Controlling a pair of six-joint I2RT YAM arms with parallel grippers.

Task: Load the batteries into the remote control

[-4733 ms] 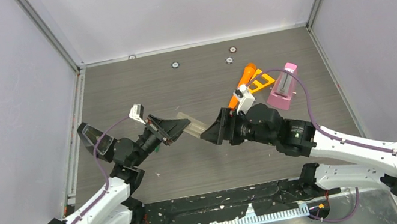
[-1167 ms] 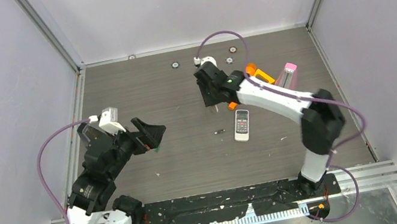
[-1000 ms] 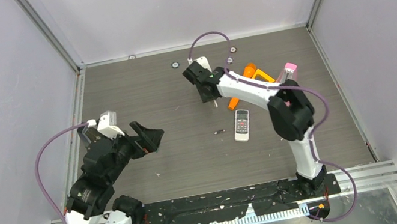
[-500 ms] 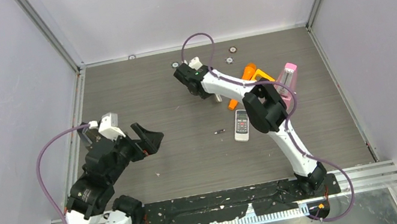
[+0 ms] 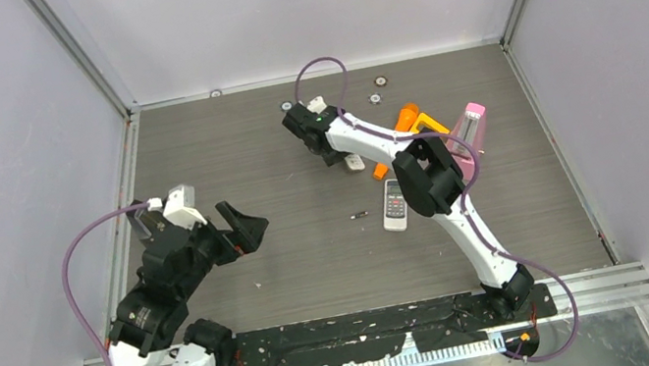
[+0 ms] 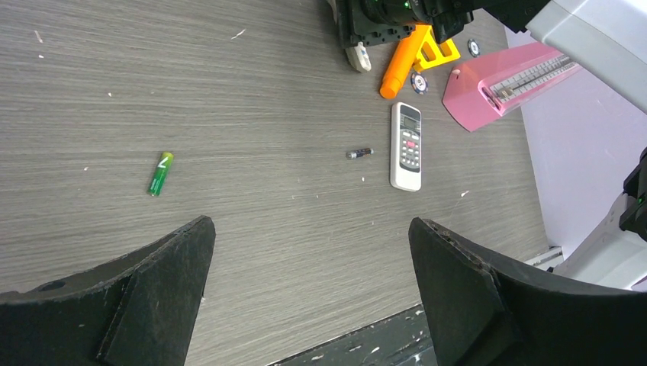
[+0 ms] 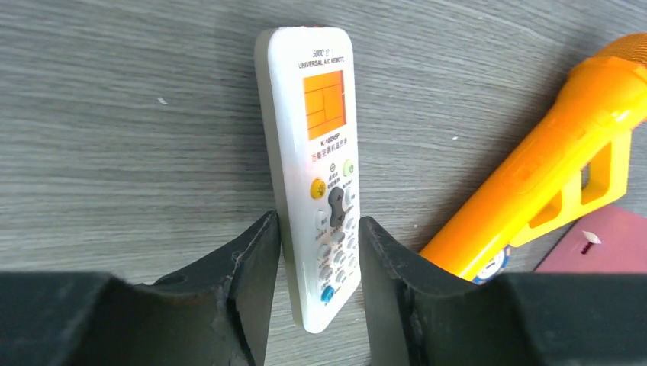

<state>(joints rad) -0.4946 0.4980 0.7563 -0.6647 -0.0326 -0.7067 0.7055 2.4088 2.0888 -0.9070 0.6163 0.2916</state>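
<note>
Right wrist — remote (image 7: 314, 164) edges (fingers (image 7: 255, 263) flanking)

The left gripper (image 6: 313, 297) is seen at the bottom edge, its dark fingers (image 6: 152, 305) spread wide with nothing between them. On the grey wood-grain table (image 6: 252, 91) a green battery (image 6: 160, 174) is found alone at left, well apart from the rest. A dark battery (image 6: 358, 153) is set just beside the white remote (image 6: 405, 146), not touching. Beyond them an orange tool (image 6: 403, 61) and a pink object (image 6: 507, 80) are laid, a small disc (image 6: 419, 81) tucked by the orange tip. At the top edge the right gripper (image 6: 358, 42) is held low, a white rounded end (image 6: 357, 59) showing beneath it.
</note>
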